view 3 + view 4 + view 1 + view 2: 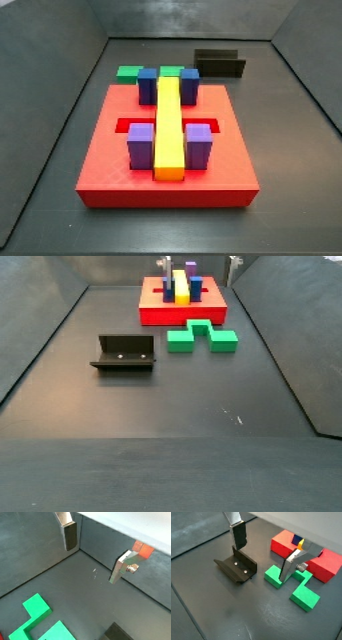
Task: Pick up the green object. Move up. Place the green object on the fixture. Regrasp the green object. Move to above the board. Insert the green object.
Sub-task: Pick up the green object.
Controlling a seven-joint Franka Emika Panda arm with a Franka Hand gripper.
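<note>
In both wrist views the gripper (264,551) hangs above the floor with its fingers (69,536) spread wide and nothing between them, the green object (291,584) lying below beside the fixture (238,568). In both side views the green object (201,334) lies on the floor close to the board (182,306), apart from the fixture (124,353).

dark grey floor (160,436) – matte, faintly scuffed – boxed by dark grey walls (27,336) (plain).
</note>
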